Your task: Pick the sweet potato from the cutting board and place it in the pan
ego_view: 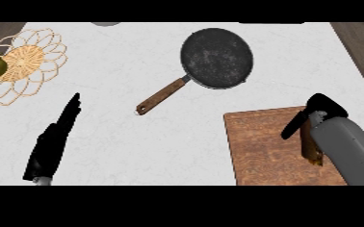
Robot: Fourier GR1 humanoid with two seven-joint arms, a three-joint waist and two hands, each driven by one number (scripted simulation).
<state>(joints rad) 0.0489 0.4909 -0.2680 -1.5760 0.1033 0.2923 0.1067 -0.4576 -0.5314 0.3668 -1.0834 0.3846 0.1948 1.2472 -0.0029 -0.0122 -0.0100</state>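
The black pan (pixel 217 57) lies at the counter's back middle, its brown handle (pixel 162 96) pointing toward the lower left. A wooden cutting board (pixel 270 149) sits at the front right. On the board's right part lies the sweet potato (pixel 310 146), a thin brown shape partly hidden by my right forearm. My right hand (pixel 323 107) hovers over the board's far right corner, with the sweet potato between its thumb (pixel 293 126) and palm. My left hand (pixel 51 142) rests open at the front left, fingers straight.
A woven wire basket (pixel 32 84) stands at the left edge with a green fruit (pixel 2 67) showing at its rim. A grey object (pixel 107 24) peeks in at the back edge. White countertop lies between the board and the pan.
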